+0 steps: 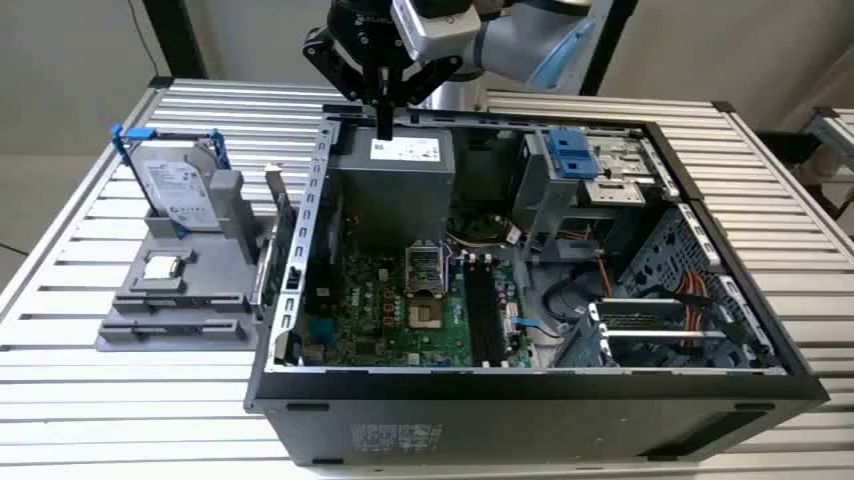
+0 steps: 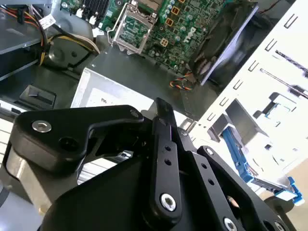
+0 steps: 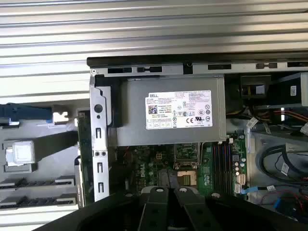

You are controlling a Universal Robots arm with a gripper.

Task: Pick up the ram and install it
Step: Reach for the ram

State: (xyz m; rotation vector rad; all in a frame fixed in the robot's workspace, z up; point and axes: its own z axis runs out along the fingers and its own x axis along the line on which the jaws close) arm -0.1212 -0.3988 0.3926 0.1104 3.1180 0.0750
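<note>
On the table (image 1: 134, 400), the computer case (image 1: 534, 410) holds a power supply (image 1: 394, 185) beyond the motherboard (image 1: 387, 310); a stand (image 1: 180, 300) bearing a hard drive (image 1: 180, 185) sits at the exterior view's left.

All three views look down on the computer case (image 1: 534, 420), wrist views closer.

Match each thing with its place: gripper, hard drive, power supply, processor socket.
Things:
1 gripper
2 hard drive
3 power supply
4 processor socket

Places:
A on the green motherboard
B upright in the grey holder, outside the case
C hanging above the open case
D inside the case, white label up

Pairs: 1-C, 2-B, 3-D, 4-A
</note>
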